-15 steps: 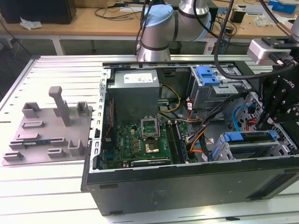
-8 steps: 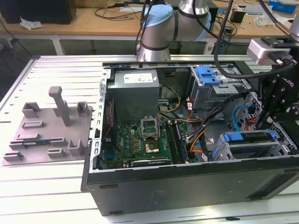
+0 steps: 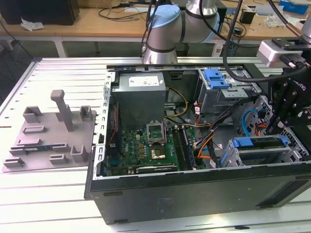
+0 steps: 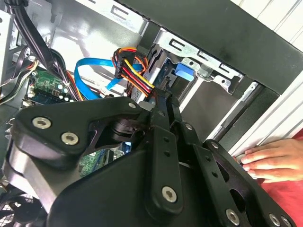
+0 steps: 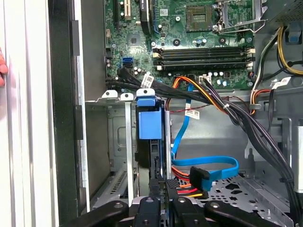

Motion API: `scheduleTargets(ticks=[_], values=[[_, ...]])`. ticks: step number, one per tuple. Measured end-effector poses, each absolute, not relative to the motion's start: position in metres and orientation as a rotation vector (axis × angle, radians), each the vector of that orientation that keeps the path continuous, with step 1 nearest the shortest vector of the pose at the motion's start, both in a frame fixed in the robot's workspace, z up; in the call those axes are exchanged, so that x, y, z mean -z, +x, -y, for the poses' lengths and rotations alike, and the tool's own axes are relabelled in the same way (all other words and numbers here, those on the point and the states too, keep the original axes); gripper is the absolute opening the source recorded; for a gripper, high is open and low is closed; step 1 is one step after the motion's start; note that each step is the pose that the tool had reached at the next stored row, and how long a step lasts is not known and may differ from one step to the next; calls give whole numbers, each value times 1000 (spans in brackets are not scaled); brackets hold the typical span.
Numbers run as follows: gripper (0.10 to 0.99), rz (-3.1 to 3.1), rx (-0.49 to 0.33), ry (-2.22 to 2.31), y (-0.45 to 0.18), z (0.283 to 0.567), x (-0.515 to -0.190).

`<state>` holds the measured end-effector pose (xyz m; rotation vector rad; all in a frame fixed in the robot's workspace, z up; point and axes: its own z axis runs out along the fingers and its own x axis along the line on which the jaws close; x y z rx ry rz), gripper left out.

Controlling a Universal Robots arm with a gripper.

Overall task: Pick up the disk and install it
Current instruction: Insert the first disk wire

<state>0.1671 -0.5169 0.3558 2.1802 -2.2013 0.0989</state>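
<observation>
- The gripper (image 3: 286,114) is being seen at the exterior view's right, hanging low over the open computer case (image 3: 194,189), just above the lower drive cage (image 3: 262,153).
- The disk (image 3: 260,142) is being shown seated in that cage, its blue bracket facing up, close under the gripper.
- In the first wrist view the disk (image 5: 152,142) is being seen edge-on, standing in a slot of the metal cage (image 5: 118,142), with its blue tab (image 5: 149,120) at the far end and the gripper (image 5: 163,208) directly in line with it.
- The jaws are being held close together along the disk's edge; whether they are actually pinching it cannot be told.
- In the second wrist view the black gripper linkage (image 4: 161,179) is being seen up close, with the disk's blue tab (image 4: 183,72) beyond it in the cage.
- A bundle of coloured power wires (image 4: 135,71) and a blue data cable (image 4: 90,78) are being seen just beside the disk.
- A person's hand (image 4: 272,158) is being rested on the white surface beside the case, near the gripper.
- The green motherboard (image 3: 146,145) and the grey power supply box (image 3: 141,97) are being shown further inside the case.
- A grey fixture tray (image 3: 51,133) is lying on the white surface (image 3: 43,204), well apart at the exterior view's left.
</observation>
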Motion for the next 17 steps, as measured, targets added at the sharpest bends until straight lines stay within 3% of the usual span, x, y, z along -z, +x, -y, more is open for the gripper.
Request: scheduleTargets(ticks=[17], values=[[169, 2201, -99, 2180, 167, 519, -352]])
